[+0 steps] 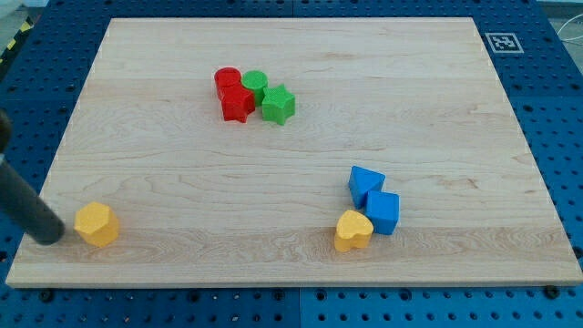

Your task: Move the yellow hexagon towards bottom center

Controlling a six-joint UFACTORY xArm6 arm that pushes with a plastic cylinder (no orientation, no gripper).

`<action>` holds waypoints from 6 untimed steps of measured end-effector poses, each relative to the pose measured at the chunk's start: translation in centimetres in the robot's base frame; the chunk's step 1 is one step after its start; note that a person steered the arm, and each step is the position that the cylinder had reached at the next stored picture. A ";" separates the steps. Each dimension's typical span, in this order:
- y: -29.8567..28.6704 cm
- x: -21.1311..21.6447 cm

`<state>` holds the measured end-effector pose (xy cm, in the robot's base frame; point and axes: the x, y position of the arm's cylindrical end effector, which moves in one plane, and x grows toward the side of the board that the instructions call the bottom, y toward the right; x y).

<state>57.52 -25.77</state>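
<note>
Yellow hexagon [97, 224] sits squat at the desk's [291, 100] bottom left, no clear long axis; my tip [55, 234] just left. No claw shows.

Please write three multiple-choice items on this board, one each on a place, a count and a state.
1. Where is the yellow hexagon?
A. the view's bottom left
B. the view's top right
C. the view's centre

2. How many blue blocks are there?
A. one
B. two
C. four

3. How does my tip stand to the yellow hexagon?
A. resting on top of it
B. far off by the red blocks
C. close on its left side

Answers: 1 A, it sits near the board's lower left corner. 2 B, one blue block and another blue block lie together. 3 C, the rod ends just left of the hexagon.
</note>
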 end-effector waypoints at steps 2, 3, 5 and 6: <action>7.9 -3.4; 7.0 -1.3; 8.7 0.3; 12.1 -1.8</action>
